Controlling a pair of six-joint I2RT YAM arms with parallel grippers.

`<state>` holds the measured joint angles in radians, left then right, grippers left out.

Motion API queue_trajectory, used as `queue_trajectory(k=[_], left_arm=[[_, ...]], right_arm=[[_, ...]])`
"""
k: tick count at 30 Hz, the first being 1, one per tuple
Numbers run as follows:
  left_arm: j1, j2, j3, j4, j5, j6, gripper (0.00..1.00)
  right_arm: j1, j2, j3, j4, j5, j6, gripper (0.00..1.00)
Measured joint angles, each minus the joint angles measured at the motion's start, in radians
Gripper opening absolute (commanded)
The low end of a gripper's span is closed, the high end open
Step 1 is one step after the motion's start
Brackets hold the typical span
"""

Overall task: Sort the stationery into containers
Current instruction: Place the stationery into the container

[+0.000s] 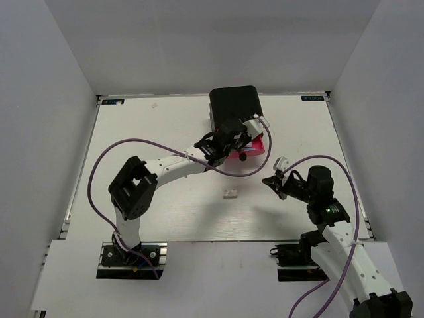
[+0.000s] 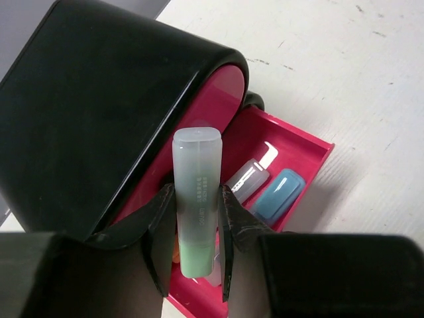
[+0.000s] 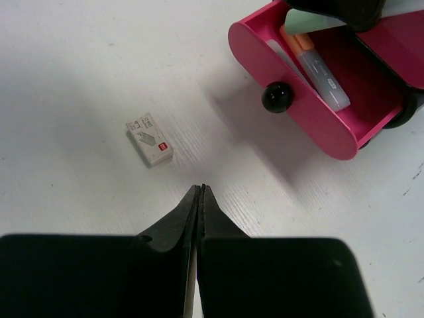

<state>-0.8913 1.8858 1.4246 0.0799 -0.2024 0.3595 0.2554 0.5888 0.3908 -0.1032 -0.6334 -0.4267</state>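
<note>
The left gripper [image 2: 196, 195] pinches a teal stick [image 2: 197, 165], print seemingly illegible.

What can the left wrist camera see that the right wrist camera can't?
Only the left wrist view shows the light blue stick in the pink drawer, and the black cabinet's rounded top. Only the right wrist view shows the white eraser on the table and the shut right gripper. Both show the open drawer and the pale green stick held in the left gripper, though the right view catches just its end.
</note>
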Motion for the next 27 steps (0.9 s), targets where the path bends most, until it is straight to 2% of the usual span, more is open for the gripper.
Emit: queue_trajectory(k=[2,5,6,7,9,11,14,15,19,22,23,26,27], left_arm=[[0.002,0.005,0.0,-0.002,-0.003,0.002,0.23],[0.003,0.006,-0.004,0.001,-0.01,-0.001,0.39],[0.003,0.006,-0.008,0.005,-0.013,-0.003,0.5],[0.003,0.005,-0.012,0.005,-0.016,-0.005,0.5],[0.003,0.004,-0.025,0.017,-0.03,-0.011,0.61],[0.003,0.003,-0.039,0.023,-0.043,-0.014,0.72],[0.003,0.001,-0.046,0.026,-0.055,-0.024,0.75],[0.002,-0.002,-0.047,0.026,-0.057,-0.026,0.79],[-0.002,-0.04,-0.048,0.027,-0.075,-0.029,0.8],[-0.008,-0.097,-0.048,0.028,-0.08,-0.05,0.82],[-0.01,-0.121,-0.048,0.024,-0.083,-0.066,0.82],[-0.01,-0.207,-0.048,-0.007,-0.089,-0.147,0.67],[-0.01,-0.244,-0.054,-0.019,-0.086,-0.183,0.63]], right_arm=[[0.0,0.0,-0.006,0.0,0.003,0.0,0.0],[0.0,0.003,-0.013,-0.002,0.003,-0.001,0.18],[0.0,0.005,-0.013,-0.001,0.003,0.001,0.21],[0.0,0.008,-0.013,0.0,0.003,0.0,0.24],[0.0,0.017,-0.013,0.0,0.003,-0.001,0.32],[0.0,0.028,-0.013,0.0,0.002,-0.001,0.36],[0.0,0.047,-0.013,0.004,0.001,-0.004,0.42],[0.0,0.056,-0.013,0.007,0.0,-0.004,0.42],[0.0,0.105,-0.013,0.033,-0.002,-0.003,0.42],[0.0,0.168,-0.013,0.077,-0.002,-0.003,0.36],[0.0,0.192,-0.013,0.091,-0.002,-0.003,0.28],[0.0,0.292,0.001,0.124,-0.015,-0.032,0.14],[0.0,0.325,0.01,0.133,-0.023,-0.05,0.14]])
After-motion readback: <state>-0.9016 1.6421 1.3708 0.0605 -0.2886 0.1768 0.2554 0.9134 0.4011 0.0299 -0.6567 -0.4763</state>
